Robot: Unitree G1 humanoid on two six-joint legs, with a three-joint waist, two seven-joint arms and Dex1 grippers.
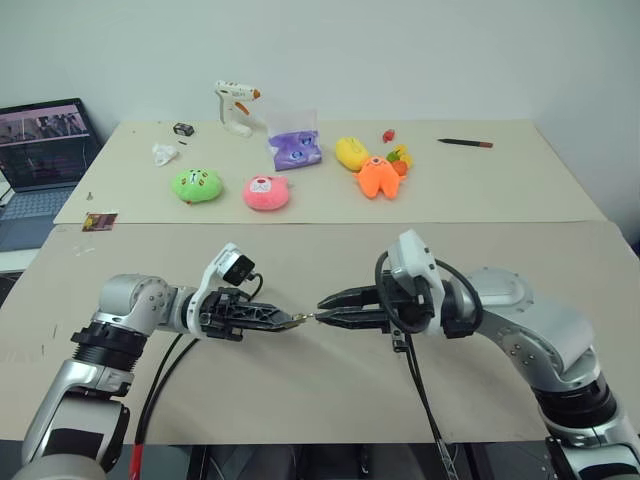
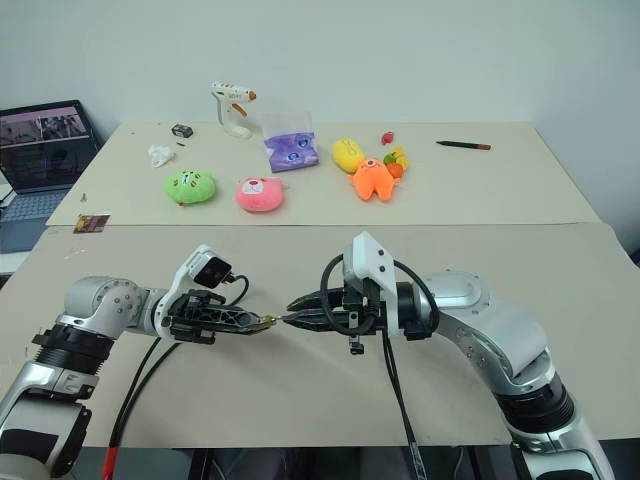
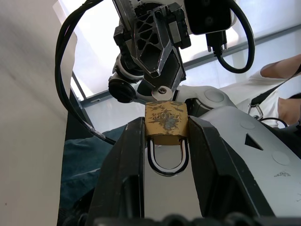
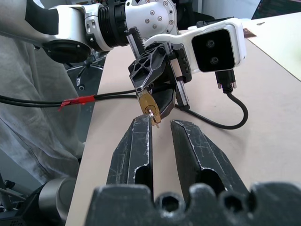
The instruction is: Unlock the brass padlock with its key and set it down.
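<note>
**Key is in the lock, but nothing's turned yet**

The small boxy brass padlock with a thin silvery shackle loop is up in the air over the front cardboard sheet, clamped by its sides between the two black fingers of the left gripper. From that arm's wrist view the shackle points back toward the wrist and the loop looks closed, so as far as I can judge it's not unlocked yet.

The tiny silvery metal key is sticking out of the lock's bottom face (you can just make out its round head in the left wrist view too). The right gripper is coming at it head-on, tip to tip with the left one. Its jaws are narrowed around the key head with a small gap showing, and I honestly can't tell whether they've actually pinched it or are just beside it.

So progress-wise: lock picked up, key inserted. Left to do: get a firm grip on the key, turn it, pop the shackle, then set the lock down on the table.

Way at the back, well apart from all this, sit a green plush toy, a pink plush toy, an orange plush toy and a white glue gun.
</note>
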